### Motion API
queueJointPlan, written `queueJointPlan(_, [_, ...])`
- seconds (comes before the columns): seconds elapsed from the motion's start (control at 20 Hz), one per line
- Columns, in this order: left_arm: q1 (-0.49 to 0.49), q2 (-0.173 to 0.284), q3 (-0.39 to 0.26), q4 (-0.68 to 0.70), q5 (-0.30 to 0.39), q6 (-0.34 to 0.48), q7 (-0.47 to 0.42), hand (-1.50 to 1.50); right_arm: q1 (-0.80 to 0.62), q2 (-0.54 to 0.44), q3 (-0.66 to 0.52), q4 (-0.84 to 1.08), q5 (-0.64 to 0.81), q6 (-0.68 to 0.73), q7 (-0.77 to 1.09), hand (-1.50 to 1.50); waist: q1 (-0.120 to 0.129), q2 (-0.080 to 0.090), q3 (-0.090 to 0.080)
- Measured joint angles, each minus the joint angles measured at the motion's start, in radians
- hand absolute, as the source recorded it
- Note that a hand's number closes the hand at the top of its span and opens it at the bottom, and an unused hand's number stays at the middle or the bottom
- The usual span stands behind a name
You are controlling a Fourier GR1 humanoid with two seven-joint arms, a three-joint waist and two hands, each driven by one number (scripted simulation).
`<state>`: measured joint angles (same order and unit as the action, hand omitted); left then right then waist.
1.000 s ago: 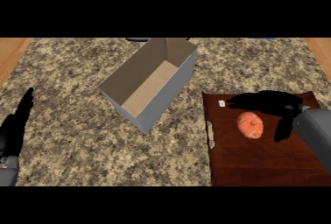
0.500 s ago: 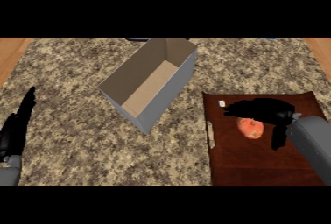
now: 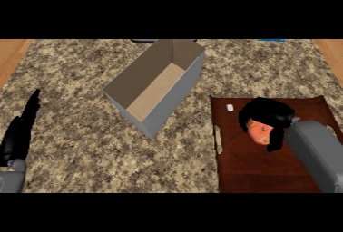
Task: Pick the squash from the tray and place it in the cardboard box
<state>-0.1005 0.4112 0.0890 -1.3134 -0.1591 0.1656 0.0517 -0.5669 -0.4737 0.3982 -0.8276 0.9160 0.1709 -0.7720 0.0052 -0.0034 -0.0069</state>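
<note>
Black fingers of my right hand (image 3: pixel 267 114) were curled over the squash (image 3: pixel 258 131), covering its top and far side so that only the orange-pink near face showed beneath them; I judged this a grasp closing from above, the forearm coming in from the lower right so the hand could wrap around it. The squash lay on the dark brown tray (image 3: pixel 248 167), in its upper half, not yet lifted as far as I could tell. It looked small and rounded, pale orange with a reddish patch, smooth enough that I expected it might roll under the fingers. A tiny white speck (image 3: pixel 229 108) sat on the tray near its far-left corner. To the left, well apart, the cardboard box (image 3: pixel 175 97) stood open-topped and angled on the speckled counter (image 3: pixel 74 81). My left hand (image 3: pixel 21 131) rested at the left edge, fingers straight.
</note>
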Motion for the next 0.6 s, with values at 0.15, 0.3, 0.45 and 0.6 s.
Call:
queueJointPlan(0.15, [-0.004, 0.001, 0.009, 0.005, -0.004, -0.003, -0.001, 0.0, 0.007, 0.017, -0.04, 0.0, 0.006, -0.035, 0.049, 1.5, -0.005, -0.001, -0.001])
queueJointPlan(0.3, [0.0, 0.002, 0.012, 0.001, -0.004, -0.006, 0.0, 0.0, 0.003, 0.03, -0.109, 0.021, -0.009, -0.049, 0.183, 1.5, -0.008, -0.001, 0.0])
queueJointPlan(0.45, [0.0, 0.01, 0.022, 0.002, -0.001, -0.01, 0.003, 0.0, 0.008, 0.048, -0.176, 0.021, -0.022, -0.083, 0.334, 1.5, -0.013, -0.003, 0.0])
queueJointPlan(0.6, [-0.003, 0.002, 0.022, 0.017, -0.009, -0.003, -0.008, 0.0, 0.007, 0.063, -0.218, -0.028, -0.015, -0.141, 0.457, 1.5, -0.017, -0.002, 0.003])
